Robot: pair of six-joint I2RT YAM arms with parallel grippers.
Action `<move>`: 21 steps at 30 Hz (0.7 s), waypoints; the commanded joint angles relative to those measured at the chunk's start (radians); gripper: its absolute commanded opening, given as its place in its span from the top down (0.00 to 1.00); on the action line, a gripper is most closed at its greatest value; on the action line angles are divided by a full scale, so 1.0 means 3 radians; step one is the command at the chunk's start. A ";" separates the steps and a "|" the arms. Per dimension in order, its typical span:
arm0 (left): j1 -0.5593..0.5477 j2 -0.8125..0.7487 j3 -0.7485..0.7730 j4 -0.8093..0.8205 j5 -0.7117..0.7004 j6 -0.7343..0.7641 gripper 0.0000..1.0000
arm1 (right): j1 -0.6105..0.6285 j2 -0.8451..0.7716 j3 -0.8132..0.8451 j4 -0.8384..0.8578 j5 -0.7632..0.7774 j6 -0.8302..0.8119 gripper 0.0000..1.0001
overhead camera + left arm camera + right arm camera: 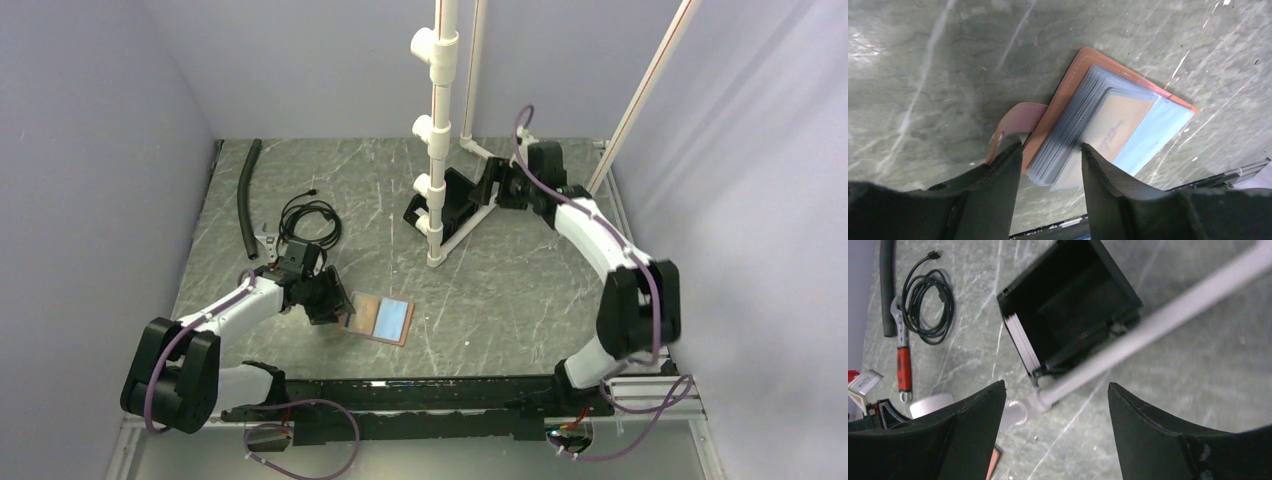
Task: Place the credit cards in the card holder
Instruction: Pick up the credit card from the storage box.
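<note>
The tan-brown card holder (366, 313) lies open on the table, its clear sleeves fanned up in the left wrist view (1068, 85). A light blue credit card (395, 317) lies on its right panel (1158, 125). A tan card (1118, 125) sits in the top sleeve. My left gripper (340, 312) is open at the holder's left edge, the sleeve stack's corner between its jaws (1052, 155), next to the snap tab (1018, 120). My right gripper (487, 190) is open and empty (1055, 390) above the black box (1073, 295), where white cards (1023, 342) stand on edge.
A white pipe stand (437, 130) rises mid-table beside the black box (455, 200). A black hose (246, 185), a coiled cable (310, 220) and a red-handled wrench (904, 365) lie at the back left. A white part of my left arm is near them.
</note>
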 commanded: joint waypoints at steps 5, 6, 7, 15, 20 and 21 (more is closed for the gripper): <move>-0.0014 -0.0050 -0.0372 0.0374 0.0298 -0.0301 0.58 | 0.0079 0.1043 0.1376 -0.0646 -0.0772 -0.0848 0.18; -0.0014 -0.0070 -0.0403 0.0400 0.0322 -0.0331 0.59 | 0.0120 0.1160 0.1539 -0.0751 -0.0736 -0.0890 0.18; -0.0014 -0.0080 -0.0420 0.0413 0.0339 -0.0357 0.60 | 0.0169 0.1291 0.1702 -0.0869 -0.0718 -0.0950 0.17; -0.0019 -0.0245 -0.0385 0.0286 0.0379 -0.0390 0.61 | 0.0441 0.2008 0.2489 -0.1279 -0.0510 -0.1119 0.18; -0.0019 -0.0400 -0.0281 0.0151 0.0389 -0.0373 0.58 | 0.0554 0.2312 0.2775 -0.1410 -0.0483 -0.1188 0.19; -0.0019 -0.0421 -0.0253 0.0120 0.0394 -0.0359 0.57 | 0.0559 0.2358 0.2804 -0.1409 -0.0498 -0.1180 0.19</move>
